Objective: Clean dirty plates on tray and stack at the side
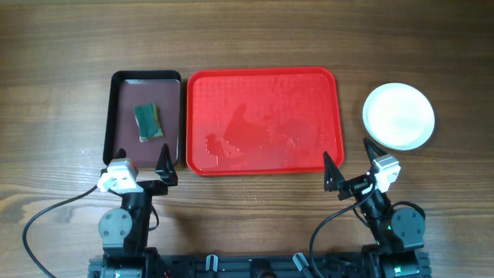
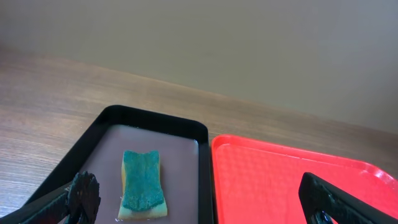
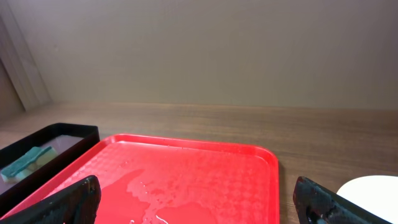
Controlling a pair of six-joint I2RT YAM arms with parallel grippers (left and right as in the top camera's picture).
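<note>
– Left tool (image 2: 196,190) and right tool (image 3: 198,186): how do they stand?

– Both spread wide, holding nothing, raised well above the near edge of the worktop (image 1: 62,46), one toward each near corner. The tray's near rim lies below their tips.

– And the tray (image 1: 309,89) itself?

– At the middle of the worktop, with no plate on it. A thin sheet of water (image 1: 247,135) and some droplets glisten across its floor. That is my first worry. If a tool nudges or tilts the rim, the water could run over onto the wood.

– Where did the plates end up?

– The plates (image 1: 398,116) sit off the tray, toward the right edge of the worktop, just beyond the right tool. From above I see only a clean white top face. I cannot tell how many lie under it.

– So the job looks about finished?

– I'd judge so, though nothing shows whether the lower ones are clean. The right tool is the risk here. Its outer finger sits higher than the plates' rim, and a careless swing down and outward could shove or chip them. If they are wet from cleaning, they would slide easily.

– Anything on the left side?

– A dark tray (image 1: 147,75) sits beside the red one, toward the left edge, with a green sponge (image 1: 148,122) lying flat inside. The left tool's tips are well above its near rim, so a sloppy move down could hook that rim and drag it.
</note>
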